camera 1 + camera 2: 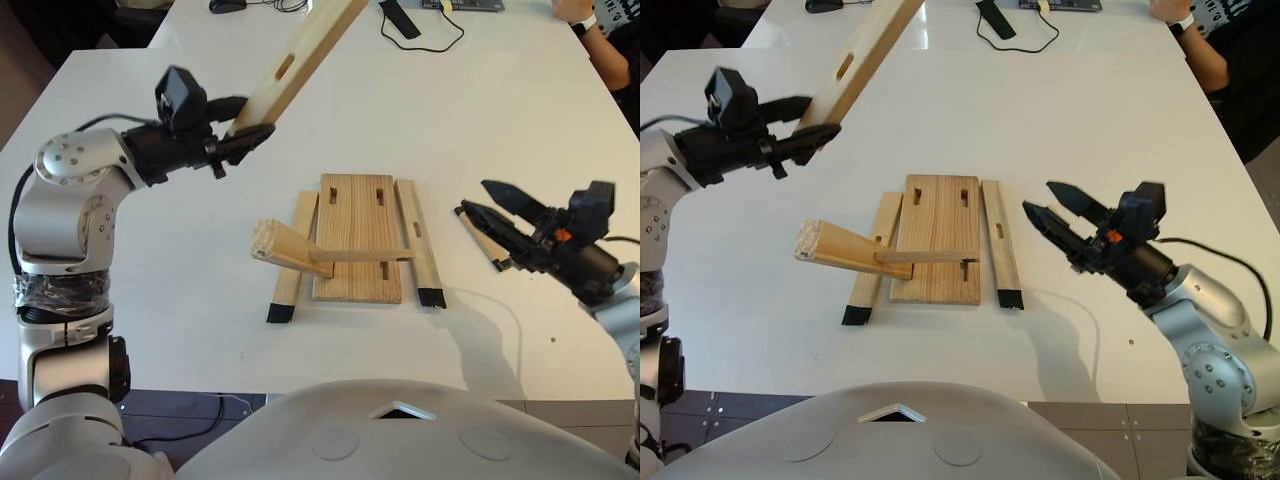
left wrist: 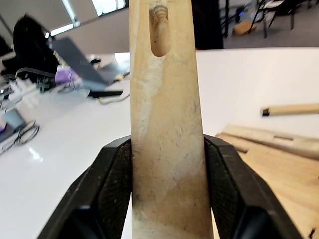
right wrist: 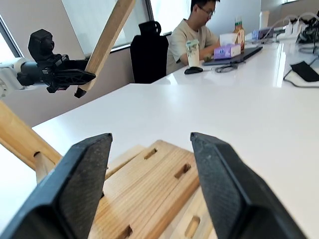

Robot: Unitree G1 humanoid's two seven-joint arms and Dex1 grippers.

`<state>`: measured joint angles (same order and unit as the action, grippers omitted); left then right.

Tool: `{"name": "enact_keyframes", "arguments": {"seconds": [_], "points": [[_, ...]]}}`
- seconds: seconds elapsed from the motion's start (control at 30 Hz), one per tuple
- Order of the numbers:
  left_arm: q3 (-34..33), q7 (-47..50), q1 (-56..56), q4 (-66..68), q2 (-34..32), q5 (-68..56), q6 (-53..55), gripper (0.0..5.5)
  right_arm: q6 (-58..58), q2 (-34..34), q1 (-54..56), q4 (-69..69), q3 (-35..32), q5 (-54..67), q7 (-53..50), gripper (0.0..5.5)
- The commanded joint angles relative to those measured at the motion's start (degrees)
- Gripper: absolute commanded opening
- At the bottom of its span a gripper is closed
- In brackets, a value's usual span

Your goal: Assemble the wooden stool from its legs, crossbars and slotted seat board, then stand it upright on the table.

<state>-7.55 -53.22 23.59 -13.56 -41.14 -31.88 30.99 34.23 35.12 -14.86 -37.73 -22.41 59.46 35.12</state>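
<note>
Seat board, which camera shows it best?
Left eye view: nearly the whole seat board from above, slots showing. Right eye view matches. Right wrist view sees it low and cropped; left wrist view catches a corner.

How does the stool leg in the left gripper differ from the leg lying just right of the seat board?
The held leg is off the table, slanting up and away, clamped at its lower end by the left gripper; the right-hand leg lies flat beside the seat board, ungripped, black tip toward the robot. Both are pale wood with a slot.

Office with white table, laptop, black chair
</note>
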Motion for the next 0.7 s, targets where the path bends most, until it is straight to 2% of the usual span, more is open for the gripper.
{"name": "enact_keyframes", "arguments": {"seconds": [0.03, 0.2, 0.4, 0.7], "points": [[-1.30, -0.56, 7.12, -3.46, 2.77, -9.27, 4.49, 2.03, 2.93, 3.38, 9.15, 1.02, -1.23, 9.09, -2.29, 2.89], [0.43, -4.42, 11.84, -4.00, 3.66, -14.51, 5.63, 2.03, 6.91, 7.69, 19.72, 5.50, 1.46, 15.35, -1.22, 2.89], [2.99, -6.70, 11.94, -3.43, 3.97, -13.45, 4.23, 2.03, 10.25, 10.16, 27.16, 7.34, 3.37, 21.05, 0.07, 2.89], [4.46, -9.88, 11.54, -5.62, 3.57, -14.34, 4.01, 2.03, 10.81, 6.61, 32.40, 8.57, 11.56, 17.29, 0.86, 2.89]]}}
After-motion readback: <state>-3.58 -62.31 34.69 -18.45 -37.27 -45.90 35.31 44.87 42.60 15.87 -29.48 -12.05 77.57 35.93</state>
